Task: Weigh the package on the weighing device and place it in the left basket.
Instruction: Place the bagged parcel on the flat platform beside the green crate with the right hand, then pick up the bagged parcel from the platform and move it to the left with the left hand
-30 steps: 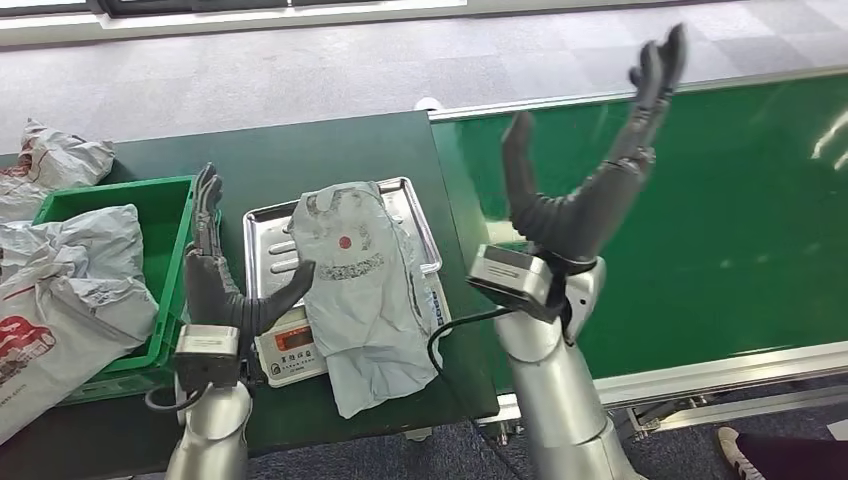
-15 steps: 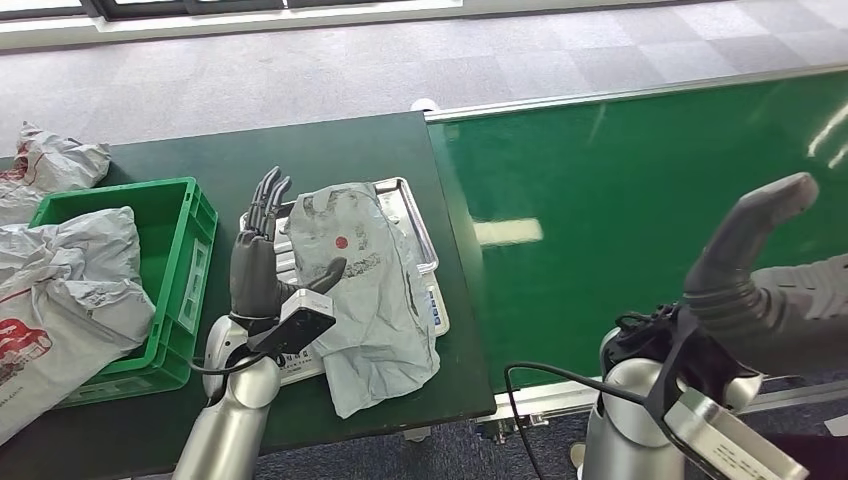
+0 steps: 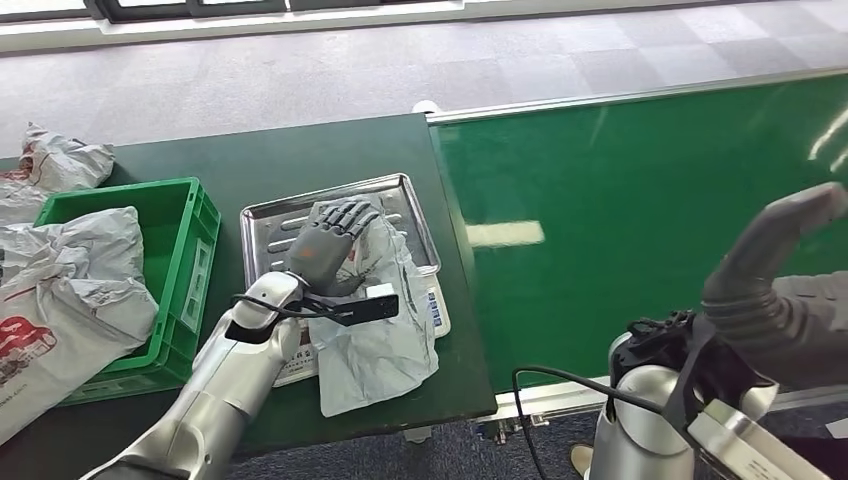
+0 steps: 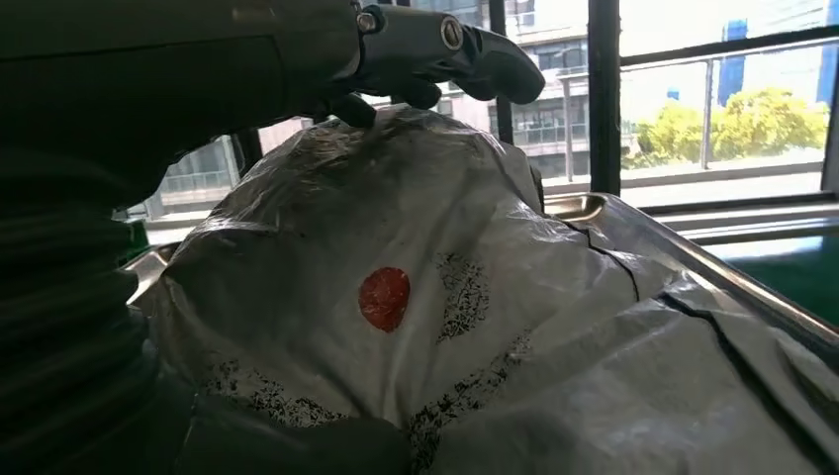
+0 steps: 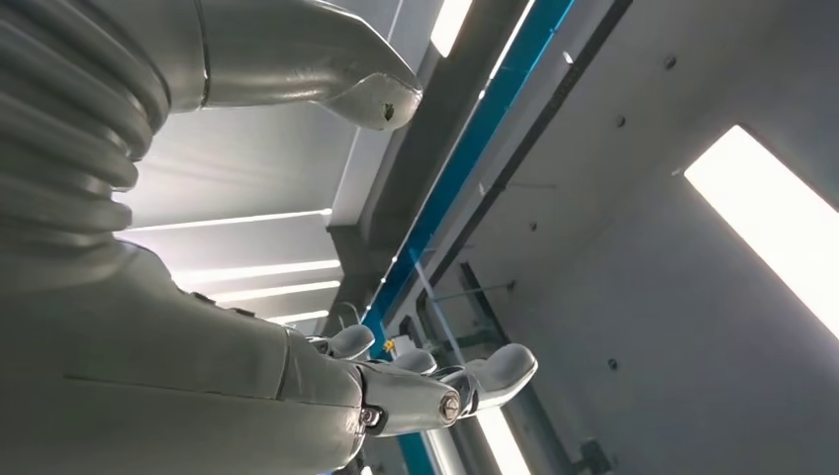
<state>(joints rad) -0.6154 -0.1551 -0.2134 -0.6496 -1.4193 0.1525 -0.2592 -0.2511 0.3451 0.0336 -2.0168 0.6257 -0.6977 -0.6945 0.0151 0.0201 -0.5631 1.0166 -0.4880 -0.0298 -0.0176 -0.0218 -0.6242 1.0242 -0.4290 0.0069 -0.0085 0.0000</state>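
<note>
The grey plastic package (image 3: 385, 320) with a red dot lies on the steel tray (image 3: 262, 222) of the weighing device, its lower part hanging over the front toward me. My left hand (image 3: 325, 245) lies on top of it. In the left wrist view its fingers (image 4: 445, 49) stretch over the package's (image 4: 445, 297) far edge and the thumb lies on the near side, open and not gripping the package. My right hand (image 3: 780, 270) is raised at the lower right over the belt's near edge, thumb up, holding nothing; the right wrist view has its fingers (image 5: 475, 381) spread against the ceiling.
The green basket (image 3: 195, 250) stands left of the scale, with a large grey bag (image 3: 70, 270) in it and spilling over its near side. Another grey bag (image 3: 50, 160) lies behind it. The green conveyor belt (image 3: 620, 200) runs along the right of the dark table.
My left hand has swung from upright beside the scale onto the package and lies open on top of it. My right arm moved from over the belt to the lower right.
</note>
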